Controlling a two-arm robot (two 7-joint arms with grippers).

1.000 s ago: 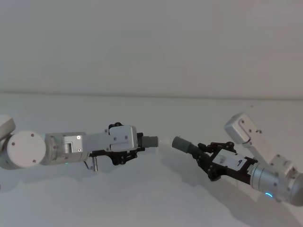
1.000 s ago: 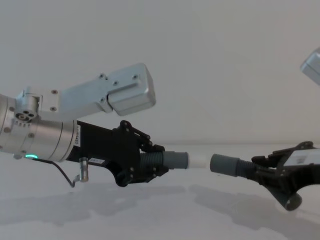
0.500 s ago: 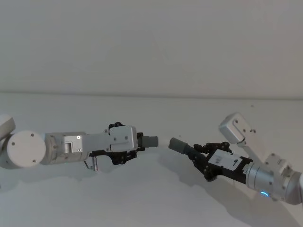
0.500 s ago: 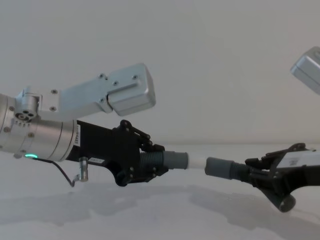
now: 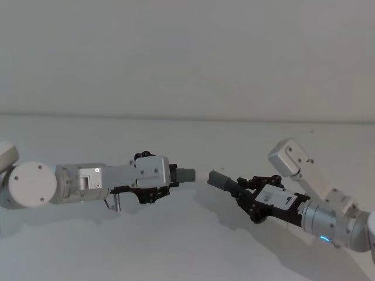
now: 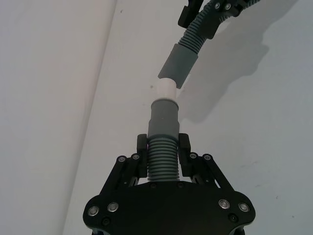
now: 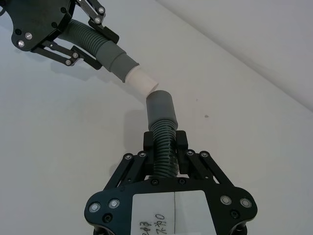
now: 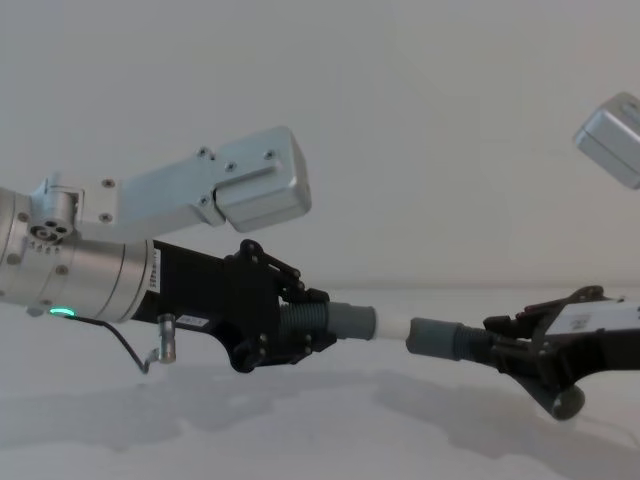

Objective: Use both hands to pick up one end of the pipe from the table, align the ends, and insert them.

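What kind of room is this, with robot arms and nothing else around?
Probably a robot test bench or lab. There is just a plain white table against a bare wall, and the left gripper and right gripper each hold a corrugated hose piece, the cuffs almost meeting.

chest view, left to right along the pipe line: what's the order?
Left gripper shut on the ribbed left hose piece → its grey cuff → white tip → plain cuff of the right hose piece → right gripper gripping that piece, all held above the table.
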